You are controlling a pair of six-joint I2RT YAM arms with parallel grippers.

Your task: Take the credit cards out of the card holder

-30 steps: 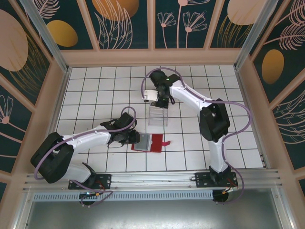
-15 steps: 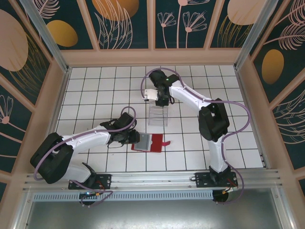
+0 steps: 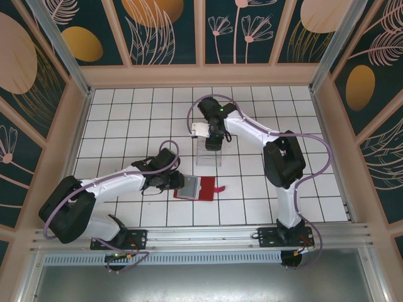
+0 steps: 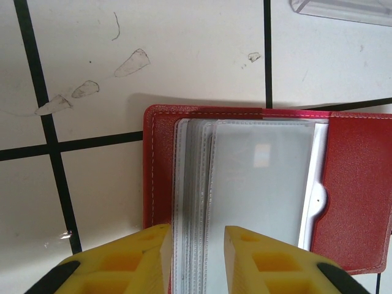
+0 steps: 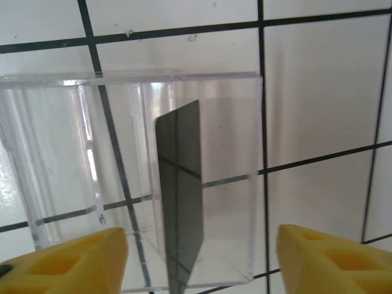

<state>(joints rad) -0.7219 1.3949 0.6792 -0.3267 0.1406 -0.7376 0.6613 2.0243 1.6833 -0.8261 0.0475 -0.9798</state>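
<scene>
The left gripper [image 4: 195,239] is partly open over the grey plastic sleeves [image 4: 257,177] of the red card holder [image 4: 358,184], which lies open on the white tiled table [image 4: 92,61]. The right gripper [image 5: 202,254] hangs wide open and empty above a clear plastic box [image 5: 55,153]. Inside the box, one dark credit card [image 5: 179,208] stands on edge.

Lab test cell: tiled floor [image 3: 126,119], floral walls [image 3: 164,31].
</scene>
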